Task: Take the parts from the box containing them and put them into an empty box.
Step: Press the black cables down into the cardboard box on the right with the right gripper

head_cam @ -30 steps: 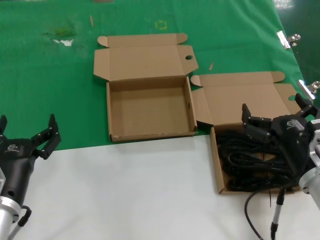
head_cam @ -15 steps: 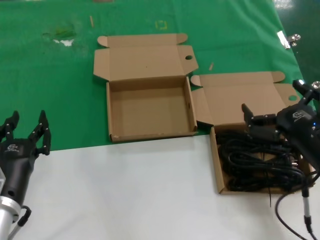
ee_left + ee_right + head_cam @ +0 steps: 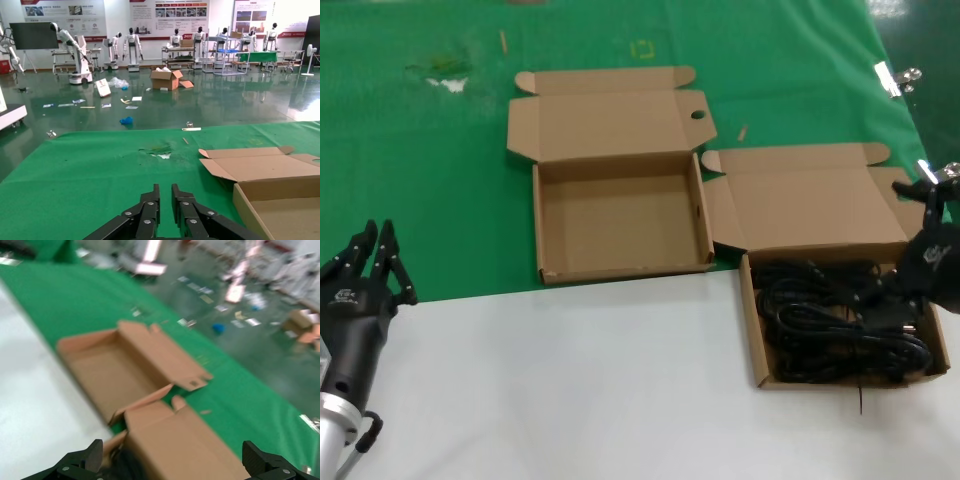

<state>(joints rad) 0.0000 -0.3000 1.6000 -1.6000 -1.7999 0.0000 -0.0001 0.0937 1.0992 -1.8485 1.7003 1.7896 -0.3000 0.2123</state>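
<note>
Your right gripper (image 3: 920, 235) over cord box (image 3: 756, 345), jaws spread wide above cords (image 3: 840, 325). Left gripper (image 3: 375, 262) parked, fingers pressed together.

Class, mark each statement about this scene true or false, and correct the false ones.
1. The cords lie in the right-hand box. True.
2. The left box holds a cord. False: it is empty.
3. Both boxes have their lids open. True.
4. The left gripper is over the empty box. False: it is off to the box's left, near the table edge.
5. The right gripper is open. True: its fingers are spread wide.
</note>
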